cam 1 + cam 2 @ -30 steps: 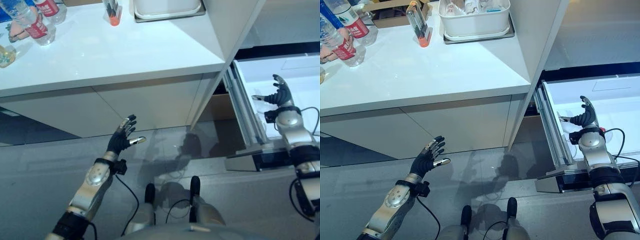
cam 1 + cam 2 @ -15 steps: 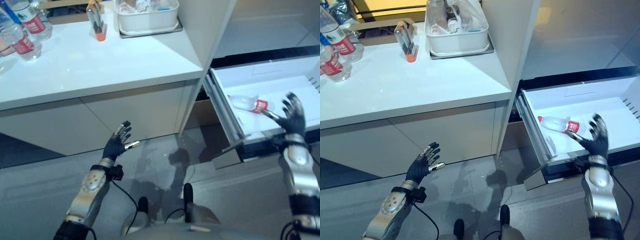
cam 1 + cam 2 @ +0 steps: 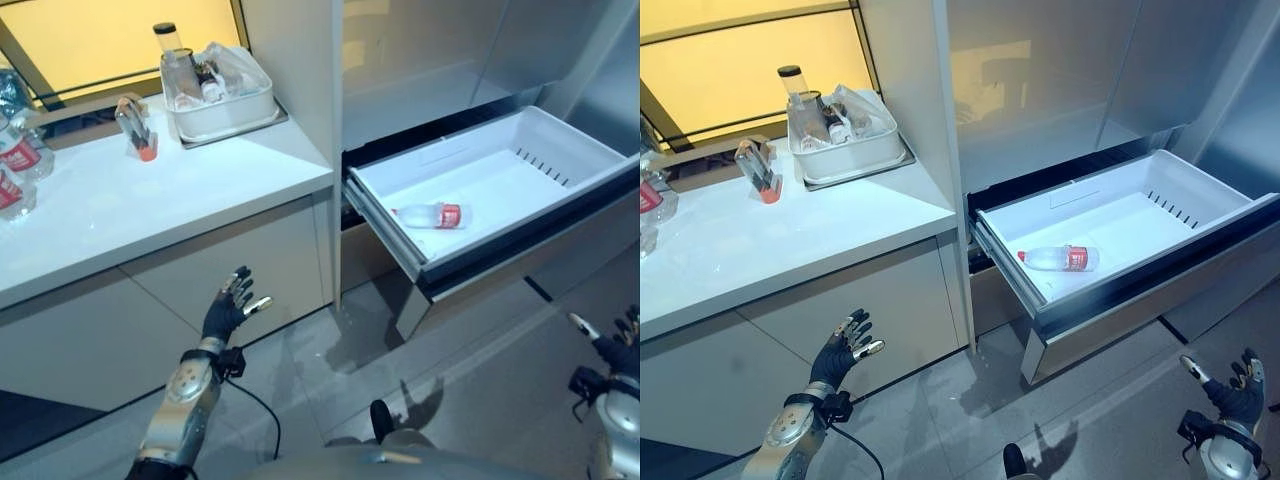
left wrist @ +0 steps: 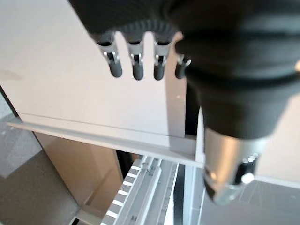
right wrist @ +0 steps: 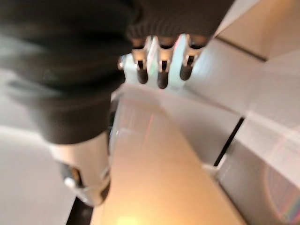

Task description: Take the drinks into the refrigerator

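Bottle (image 3: 1058,258) lying in open fridge drawer (image 3: 1200,205), one done. More bottles (image 3: 12,170) far left on tabletop (image 3: 120,210). Left hand (image 3: 840,352), right hand (image 3: 1235,392): fingers spread, empty.

Compared with one second earlier: the right hand (image 3: 1237,392), then inside the open refrigerator drawer (image 3: 1200,215), is now withdrawn, low before the drawer front, fingers spread and empty. A red-labelled water bottle (image 3: 1060,258), absent from the first pictures, lies on its side on the drawer floor. The camera has swung right.
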